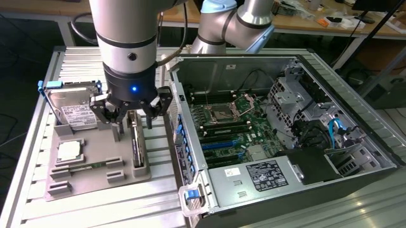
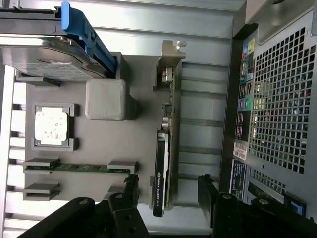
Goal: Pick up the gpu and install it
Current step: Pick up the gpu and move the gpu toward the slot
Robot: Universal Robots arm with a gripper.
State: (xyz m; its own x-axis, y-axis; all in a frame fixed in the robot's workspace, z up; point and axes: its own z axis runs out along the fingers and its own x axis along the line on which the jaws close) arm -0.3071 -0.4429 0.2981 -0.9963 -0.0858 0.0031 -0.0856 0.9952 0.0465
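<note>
You are at the pick-up step. Your end effector (image 1: 132, 124) hangs with its fingers spread wide directly over the gpu (image 1: 137, 147), pinching nothing. The card stands on edge in its slot at the side of the grey tray (image 1: 95, 142) nearest the open computer case (image 1: 266, 137), which sits beside the tray on the worktop (image 1: 32, 190). In the wrist view, the end effector (image 2: 168, 191) has one finger on each side of the gpu (image 2: 162, 168), both clear of it. The hard drive (image 1: 73, 111) and the memory stick (image 1: 89, 166) sit elsewhere in the tray. To my eye, a good grasp calls for a straight approach that keeps the thin card centred between the fingers, so neither one knocks its top edge or the tray's walls.
</note>
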